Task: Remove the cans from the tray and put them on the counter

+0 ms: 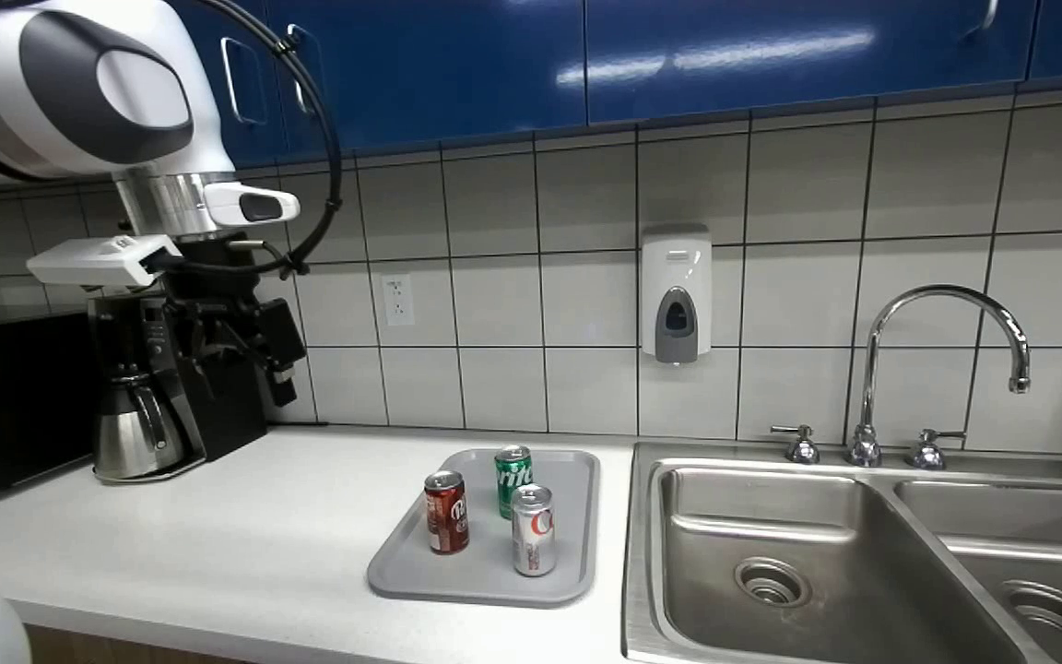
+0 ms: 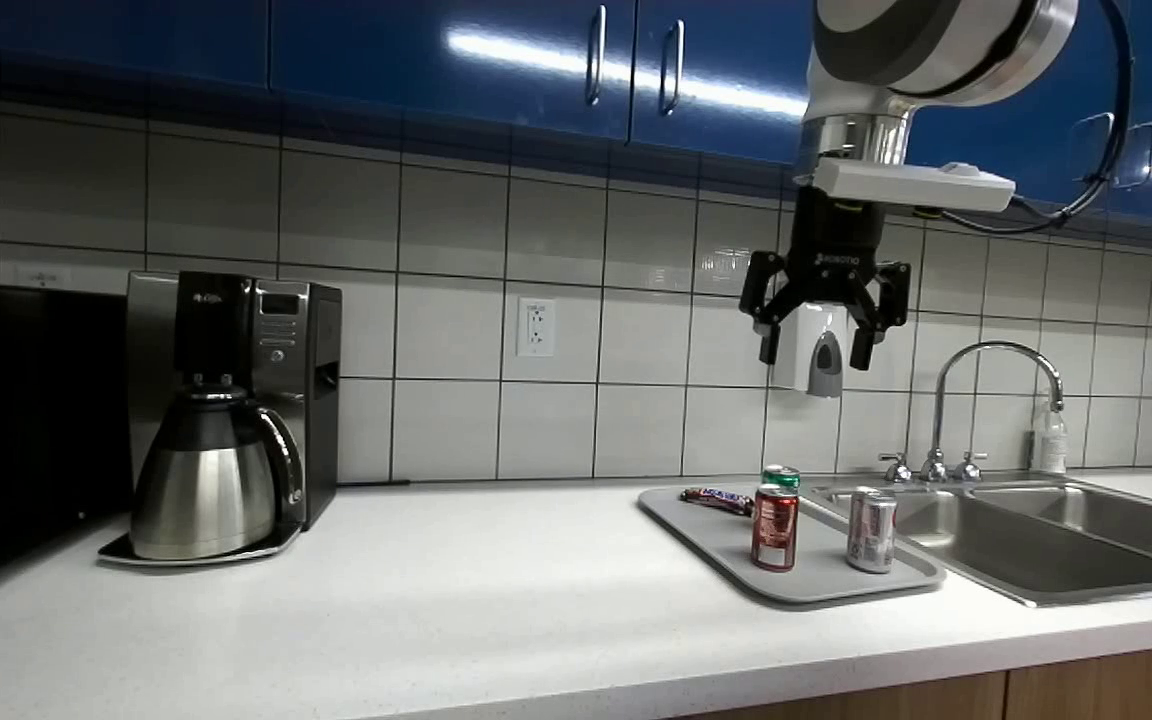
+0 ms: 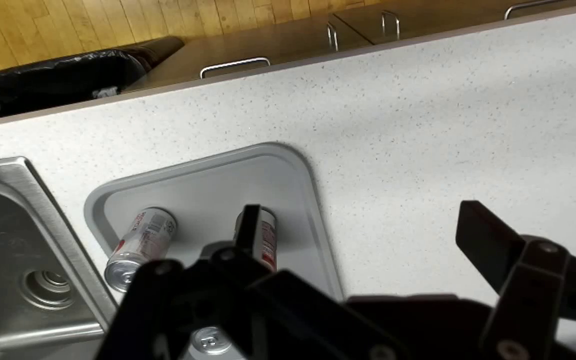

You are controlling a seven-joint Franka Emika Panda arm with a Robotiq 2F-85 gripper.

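Three cans stand upright on the grey tray (image 1: 402,572): a red can (image 1: 447,512), a green can (image 1: 513,484) behind, and a silver can (image 1: 534,530) nearer the front. In an exterior view the red can (image 2: 774,530) hides most of the green can (image 2: 781,476). Around the tray lies the white counter (image 2: 496,600). My gripper (image 2: 815,352) hangs high above, jaws wide apart and nothing between them. In the wrist view one finger covers part of the red can (image 3: 269,240); the silver can (image 3: 143,242) shows left of it.
A candy bar (image 2: 718,501) lies on the tray's back part. The steel sink (image 1: 771,516) with its faucet (image 1: 941,295) borders the tray. A coffee maker (image 2: 236,420) stands at the counter's far end. A soap dispenser (image 1: 676,295) is on the wall; blue cabinets (image 1: 448,65) hang above.
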